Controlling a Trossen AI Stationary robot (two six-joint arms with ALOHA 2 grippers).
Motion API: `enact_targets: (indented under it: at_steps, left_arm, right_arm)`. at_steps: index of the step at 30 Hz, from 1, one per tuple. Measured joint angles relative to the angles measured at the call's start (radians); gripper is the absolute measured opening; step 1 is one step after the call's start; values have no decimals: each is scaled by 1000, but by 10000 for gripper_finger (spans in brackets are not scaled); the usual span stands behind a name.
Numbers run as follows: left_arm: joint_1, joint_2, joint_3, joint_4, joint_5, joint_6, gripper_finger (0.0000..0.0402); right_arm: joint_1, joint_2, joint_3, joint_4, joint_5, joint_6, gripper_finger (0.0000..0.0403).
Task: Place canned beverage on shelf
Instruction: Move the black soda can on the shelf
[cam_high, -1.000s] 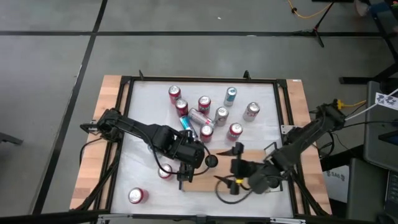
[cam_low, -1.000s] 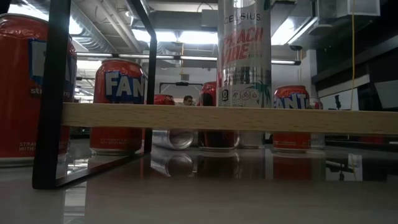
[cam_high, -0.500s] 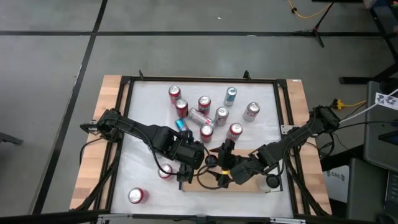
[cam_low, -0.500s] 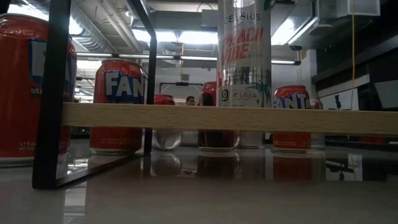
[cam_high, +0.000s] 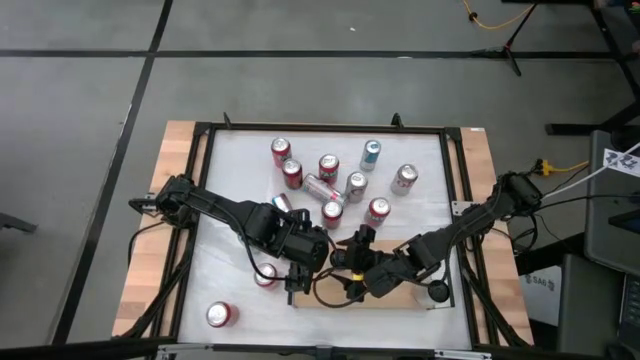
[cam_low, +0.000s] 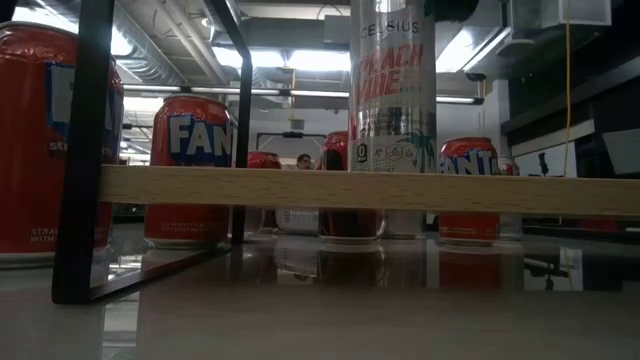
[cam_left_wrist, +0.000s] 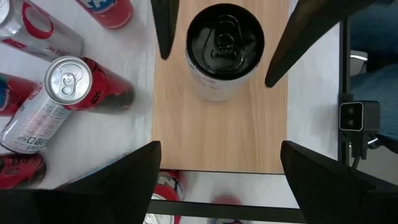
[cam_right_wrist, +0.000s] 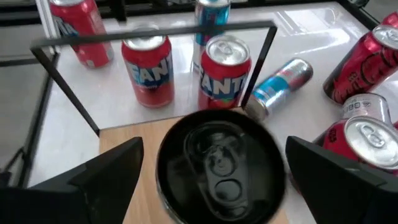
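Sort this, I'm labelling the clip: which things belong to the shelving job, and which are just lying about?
Job: black-topped can, standing on the shelf; right gripper, open around it; left gripper, open over the shelf.
Lying about: Fanta cans, toppled blue can, lone red can.

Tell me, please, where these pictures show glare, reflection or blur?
Low view: ceiling lights glare behind the tall can, and the glossy tabletop mirrors the red cans. Right wrist view: the black-topped can and the right pincer are soft, being so close. Left wrist view: a lying red can looks smeared.
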Motion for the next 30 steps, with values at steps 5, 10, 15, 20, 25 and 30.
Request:
enact_targets:
  at_steps: [5,10,15,20,25,30]
  left_arm:
    - [-6,0,0,2,-16,0,322]
    - [-7,0,0,2,-23,1,322]
    - [-8,0,0,2,-34,1,322]
    - [-9,0,0,2,-34,1,322]
    - [-15,0,0,6,-36,2,322]
    - [-26,0,0,11,-41,2,322]
  right_arm:
    - [2,7,0,1,7,0,364]
    - [2,7,0,-2,8,0,306]
    - [3,3,0,-5,7,-11,236]
    - [4,-16,0,-38,-17,-26,234]
    - [27,-71,-1,-153,-38,-16,234]
    - [98,-162,-1,-287,13,56,234]
